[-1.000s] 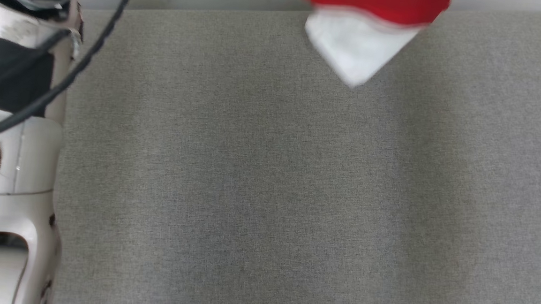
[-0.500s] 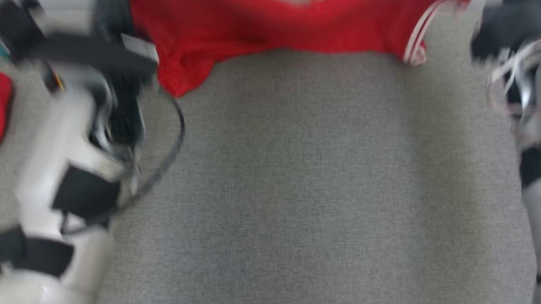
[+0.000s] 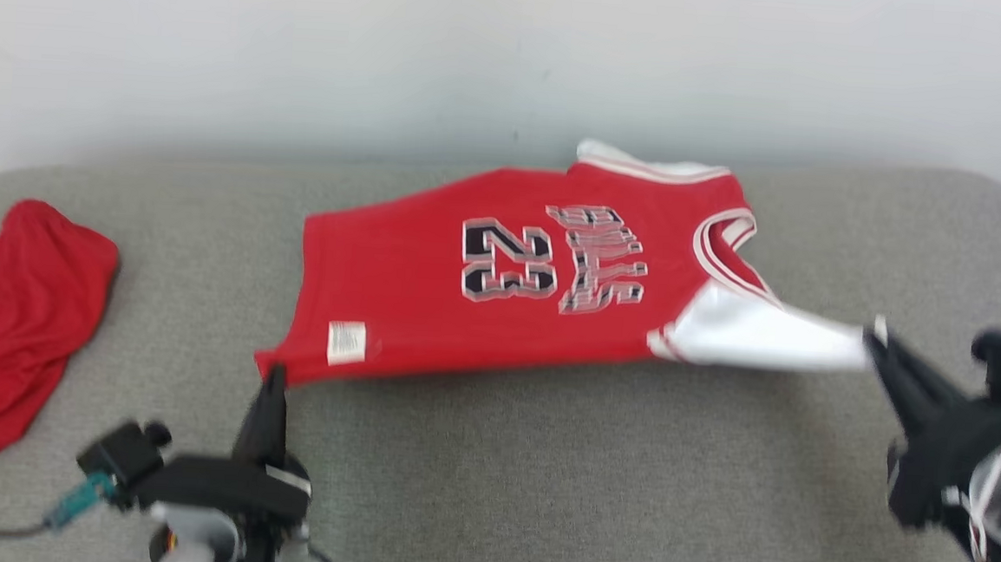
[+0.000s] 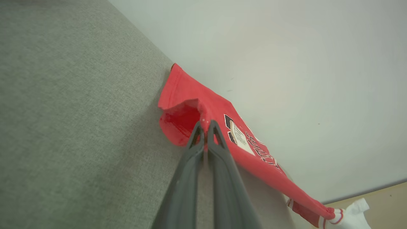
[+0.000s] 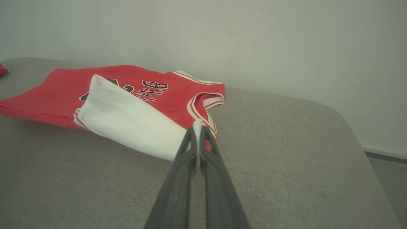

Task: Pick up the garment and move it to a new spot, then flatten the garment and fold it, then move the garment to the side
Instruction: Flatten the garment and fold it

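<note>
The garment (image 3: 509, 290) is a red basketball jersey with white sleeves and the number 23, stretched across the far half of the grey cushion, print side up. My left gripper (image 3: 273, 380) is shut on its red hem corner at the lower left; the left wrist view shows the garment (image 4: 190, 111) pinched in that gripper (image 4: 206, 127). My right gripper (image 3: 875, 334) is shut on the tip of the white sleeve, which is pulled taut to the right. In the right wrist view the white sleeve of the garment (image 5: 127, 117) runs into that gripper (image 5: 197, 127).
A second red cloth (image 3: 11, 321) lies bunched at the cushion's left end. The grey cushion (image 3: 540, 492) has rounded far corners and meets a pale wall (image 3: 514, 56) behind. Floor shows past its right end (image 5: 384, 171).
The head camera has tilted up, so the whole picture shifted. The jersey, earlier held up in the air and only partly in view at the top edge, now lies spread between both grippers.
</note>
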Robot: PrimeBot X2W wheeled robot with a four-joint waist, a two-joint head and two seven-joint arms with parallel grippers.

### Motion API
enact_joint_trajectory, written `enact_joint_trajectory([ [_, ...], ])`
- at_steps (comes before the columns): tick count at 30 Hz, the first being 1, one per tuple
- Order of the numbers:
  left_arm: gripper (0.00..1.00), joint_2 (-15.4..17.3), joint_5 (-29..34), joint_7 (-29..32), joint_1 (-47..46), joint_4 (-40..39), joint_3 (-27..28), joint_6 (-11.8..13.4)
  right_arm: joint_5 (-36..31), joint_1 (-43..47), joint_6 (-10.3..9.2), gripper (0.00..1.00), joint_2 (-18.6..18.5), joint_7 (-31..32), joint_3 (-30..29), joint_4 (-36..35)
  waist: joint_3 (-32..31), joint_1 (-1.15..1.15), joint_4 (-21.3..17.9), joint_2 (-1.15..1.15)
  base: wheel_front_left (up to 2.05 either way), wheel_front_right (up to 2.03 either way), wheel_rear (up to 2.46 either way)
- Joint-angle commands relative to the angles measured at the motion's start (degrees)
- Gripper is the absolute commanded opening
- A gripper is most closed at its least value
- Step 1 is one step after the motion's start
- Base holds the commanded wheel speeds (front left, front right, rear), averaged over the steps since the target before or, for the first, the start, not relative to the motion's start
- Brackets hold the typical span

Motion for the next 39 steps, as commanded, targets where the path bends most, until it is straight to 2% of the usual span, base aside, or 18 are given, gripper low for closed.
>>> enact_joint_trajectory([
  [1, 0.0, 0.38, -0.1, 0.02, 5.19, -1.74, -0.45, 0.29, 1.71, 8.39, -0.09, 0.0, -1.55, 5.66, -2.61, -6.0, -6.36, 0.02, 0.89, 0.01, 0.0, 0.0, 0.0],
  [3, 0.0, 0.28, 0.54, -0.4, 8.03, -3.28, -0.57, 1.1, 1.94, 13.94, -0.09, 0.0, -1.97, 9.92, -5.08, -9.91, -7.03, 0.02, 1.09, 0.01, 0.0, 0.0, 0.0],
  [8, 0.0, -0.34, 2.63, -1.23, 13.78, -5.9, 0.23, 3.16, 5.32, 25.54, -0.09, 0.0, 1.55, 18.37, -9.07, -17.48, -8.51, 0.02, 1.54, 0.01, 0.0, 0.0, 0.0],
  [9, 0.0, -0.46, 4.22, -1.52, 16.11, -6.96, 0.11, 3.89, 6.0, 30.23, -0.09, 0.0, 3.18, 22.46, -10.74, -20.62, -8.98, 0.02, 1.56, 0.01, 0.0, 0.0, 0.0],
  [12, 0.0, 0.03, 6.22, -1.54, 18.29, -7.64, -0.39, 4.6, 6.41, 33.83, -0.09, 0.0, 4.78, 26.22, -11.72, -22.73, -9.17, 0.02, 1.51, 0.01, 0.0, 0.0, 0.0],
  [13, 0.0, 1.42, 9.41, -1.64, 21.08, -9.23, -1.12, 6.56, 6.47, 37.0, -0.09, 0.0, 6.26, 30.54, -13.11, -24.48, -9.15, 0.02, 1.49, 0.01, 0.0, 0.0, 0.0],
  [17, 0.0, 3.33, 12.6, -1.57, 23.22, -11.16, -2.85, 7.34, 4.99, 37.11, -0.09, 0.0, 6.87, 30.52, -13.78, -25.81, -8.72, 0.02, 1.34, 0.01, 0.0, 0.0, 0.0],
  [18, 0.0, 4.13, 14.27, -1.14, 22.81, -11.83, -3.96, 7.72, 4.51, 35.54, -0.09, 0.0, 6.79, 29.49, -13.22, -25.63, -8.46, 0.02, 1.28, 0.01, 0.0, 0.0, 0.0],
  [19, 0.0, 5.47, 18.15, 0.47, 17.73, -11.14, -6.51, 8.43, 0.79, 28.83, -0.09, 0.0, 2.93, 24.18, -9.11, -22.99, -7.21, 0.02, 0.95, 0.01, 0.0, 0.0, 0.0],
  [20, 0.0, 5.55, 18.52, 0.86, 16.38, -10.43, -6.86, 8.45, -0.3, 27.0, -0.09, 0.0, 1.93, 22.84, -7.91, -22.0, -6.91, 0.02, 0.88, 0.01, 0.0, 0.0, 0.0],
  [23, 0.0, 5.18, 21.17, 2.63, 9.63, -5.91, -8.63, 9.1, -5.38, 17.79, -0.09, 0.0, -1.07, 17.03, -1.62, -14.69, -5.37, 0.02, 0.61, 0.01, 0.0, 0.0, 0.0],
  [29, 0.0, 4.31, 22.91, 3.89, 2.95, 0.28, -10.23, 8.78, -9.87, 6.5, -0.09, 0.0, -5.22, 9.43, 9.01, -5.65, -3.31, 0.02, 0.4, 0.01, 0.0, 0.0, 0.0],
  [30, 0.0, 3.83, 23.26, 3.35, 0.43, 2.93, -10.34, 8.84, -11.71, 1.04, -0.09, 0.0, -6.45, 5.17, 13.64, -1.91, -2.44, 0.02, 0.23, 0.01, 0.0, 0.0, 0.0],
  [39, 0.0, 2.98, 24.42, 1.1, -4.43, 10.0, -10.85, 8.12, -13.47, -10.62, -0.09, 0.0, -6.62, -7.72, 23.47, 8.8, -0.13, 0.02, 0.36, 0.01, 0.0, 0.0, 0.0],
])
